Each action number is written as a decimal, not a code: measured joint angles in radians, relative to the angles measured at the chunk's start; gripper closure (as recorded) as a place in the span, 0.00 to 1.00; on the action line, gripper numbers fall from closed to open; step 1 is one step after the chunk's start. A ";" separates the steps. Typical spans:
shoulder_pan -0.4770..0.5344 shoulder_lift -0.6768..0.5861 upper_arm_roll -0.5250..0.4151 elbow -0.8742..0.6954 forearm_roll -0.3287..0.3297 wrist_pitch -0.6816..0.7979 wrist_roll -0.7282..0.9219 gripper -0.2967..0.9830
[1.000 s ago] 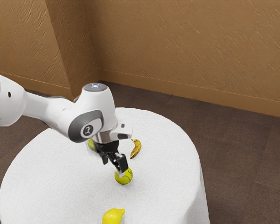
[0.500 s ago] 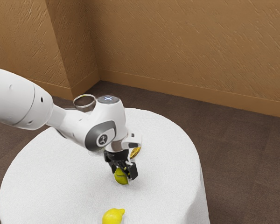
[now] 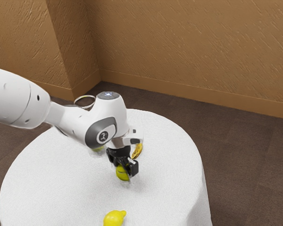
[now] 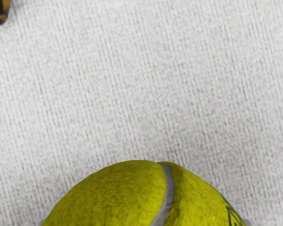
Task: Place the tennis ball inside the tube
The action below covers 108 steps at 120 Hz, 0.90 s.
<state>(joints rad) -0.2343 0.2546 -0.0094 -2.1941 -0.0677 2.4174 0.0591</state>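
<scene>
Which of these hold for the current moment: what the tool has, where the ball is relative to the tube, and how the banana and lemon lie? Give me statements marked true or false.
1. The tool is shut on the tennis ball. True.
2. The banana and the lemon lie on the table. True.
3. The banana is plain green. False: it is yellow with dark patches.
4. The held ball is already inside the tube. False: it is at the tool, outside the tube.
5. In the exterior view, the lemon sits between the banana and the held ball. False: the held ball is between the other two.
</scene>
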 joint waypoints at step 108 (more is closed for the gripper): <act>0.142 -0.219 0.168 0.469 0.059 -0.713 -0.003 0.48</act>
<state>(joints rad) -0.0925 0.0357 0.1582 -1.7252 -0.0090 1.7041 0.0558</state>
